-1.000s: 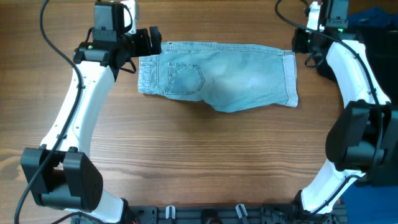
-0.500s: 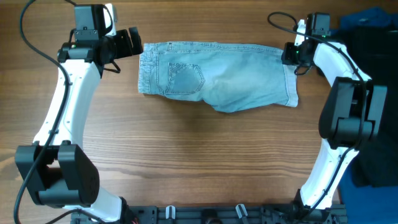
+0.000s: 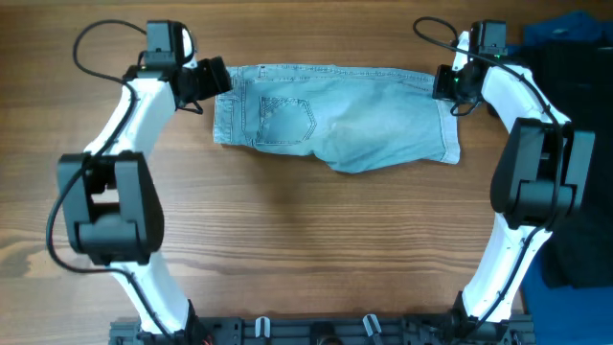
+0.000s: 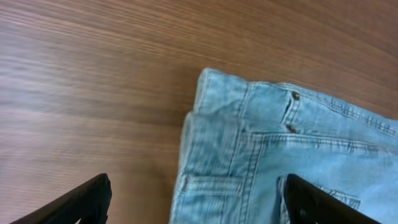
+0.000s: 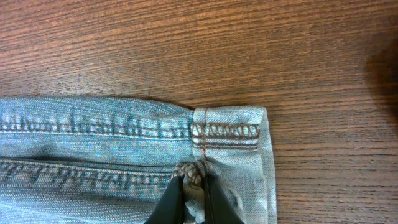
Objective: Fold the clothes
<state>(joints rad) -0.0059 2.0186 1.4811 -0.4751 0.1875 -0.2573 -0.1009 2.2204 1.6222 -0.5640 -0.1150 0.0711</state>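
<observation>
Denim shorts point(image 3: 335, 120) on table point(image 3: 306, 249), right hand point(image 5: 193, 186) pinching hem corner point(image 5: 230, 130), left hand point(image 3: 213, 79) wide open

Robot lab: wood-grain table point(image 3: 306, 259) with two cabled arms point(image 3: 129, 115).

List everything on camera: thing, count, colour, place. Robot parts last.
denim shorts: one pair, light blue, flat at the far middle of the table
table: one, brown wood, under everything
cloth: one, dark blue, far right corner
garment: one, black, right edge
arms: two, white with black joints, one on each side
left gripper: one, black, open over the shorts' waistband corner
right gripper: one, black, shut on the shorts' hem corner
</observation>
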